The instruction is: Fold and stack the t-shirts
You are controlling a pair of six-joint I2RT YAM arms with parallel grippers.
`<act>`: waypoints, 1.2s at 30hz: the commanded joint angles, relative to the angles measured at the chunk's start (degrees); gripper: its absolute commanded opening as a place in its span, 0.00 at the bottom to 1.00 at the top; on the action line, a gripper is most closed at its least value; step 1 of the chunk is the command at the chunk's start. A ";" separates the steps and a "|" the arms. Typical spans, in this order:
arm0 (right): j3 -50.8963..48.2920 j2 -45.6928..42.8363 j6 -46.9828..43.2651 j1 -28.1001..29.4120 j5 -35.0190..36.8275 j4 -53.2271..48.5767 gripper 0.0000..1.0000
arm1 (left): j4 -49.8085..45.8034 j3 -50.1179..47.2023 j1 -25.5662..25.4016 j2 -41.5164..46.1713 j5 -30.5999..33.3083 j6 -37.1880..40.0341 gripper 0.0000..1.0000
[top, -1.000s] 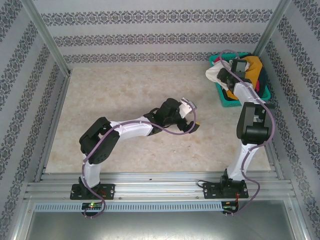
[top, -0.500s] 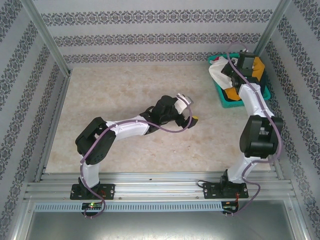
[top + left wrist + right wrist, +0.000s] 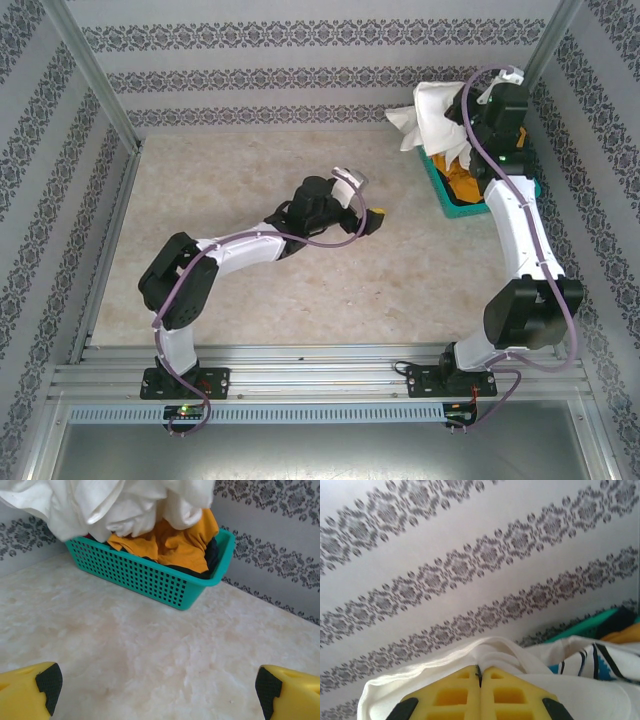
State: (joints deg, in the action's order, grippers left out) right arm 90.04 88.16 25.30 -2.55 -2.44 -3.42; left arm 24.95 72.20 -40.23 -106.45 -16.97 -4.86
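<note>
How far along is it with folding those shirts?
Barely begun; nothing looks folded yet. In hand: the right gripper is shut on the cream-white shirt, which hangs over the teal basket. The left gripper hovers open above the table. Left: the mustard shirt and a dark shirt lie in the basket.

You will find no word, number or label here that can be read. The nearest thing to lettering is the print (image 3: pixel 601 661) on the cream-white t-shirt (image 3: pixel 535 677), just to the right of the right gripper (image 3: pixel 480 679), whose yellow fingers are pressed together on the cloth. It shows a few dark curved strokes and a patch of blue, too cropped and creased to make out as letters.
</note>
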 commanded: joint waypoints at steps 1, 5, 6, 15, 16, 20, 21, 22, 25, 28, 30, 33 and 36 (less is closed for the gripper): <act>5.62 -2.34 -0.58 1.09 -0.75 5.44 0.00 | 2.23 -0.50 1.26 3.32 -1.24 -1.79 1.00; 10.09 -1.89 -0.69 2.57 -4.59 5.04 0.00 | 0.75 -0.96 2.41 5.27 -0.39 -2.19 1.00; 10.97 -1.69 -0.90 2.92 -5.69 4.83 0.00 | 0.03 -0.80 2.60 5.67 0.00 -2.19 1.00; 17.52 2.36 -0.15 10.32 -16.06 2.52 0.00 | -4.79 -1.86 5.08 10.76 5.20 -1.59 1.00; 17.95 2.98 0.22 11.67 -17.38 2.50 0.00 | -4.99 -2.29 5.45 11.30 5.52 -1.76 1.00; 19.42 6.14 1.61 16.51 -20.70 2.72 0.00 | -3.37 -5.29 7.43 13.38 5.35 -5.82 1.00; 19.41 6.92 1.93 17.74 -20.68 2.82 0.00 | -2.09 -6.51 8.04 14.12 5.35 -7.34 1.00; 19.38 7.54 2.11 18.83 -20.47 2.75 0.00 | -1.26 -7.60 8.60 14.76 5.36 -8.28 1.00; 18.95 9.79 2.61 21.77 -20.72 2.50 0.00 | -1.01 -10.71 9.65 17.12 6.39 -9.05 1.00; 17.93 11.68 5.00 23.26 -21.14 3.11 0.00 | -1.78 -13.39 10.41 19.11 6.92 -10.02 1.00; 18.04 12.94 6.50 23.77 -21.85 3.30 0.00 | -1.85 -14.89 10.69 20.25 7.34 -10.37 1.00; 18.77 15.29 7.10 24.09 -22.93 1.23 0.30 | -2.01 -15.92 10.85 21.02 8.16 -10.84 1.00; 16.81 15.65 7.40 23.78 -22.59 1.17 0.64 | -1.52 -16.74 10.87 20.94 9.49 -12.16 1.00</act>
State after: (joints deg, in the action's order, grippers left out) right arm 107.07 103.81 31.81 21.52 -23.92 -4.43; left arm 22.28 56.53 -29.89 -86.74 -9.34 -14.55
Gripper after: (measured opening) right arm 0.564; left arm 0.998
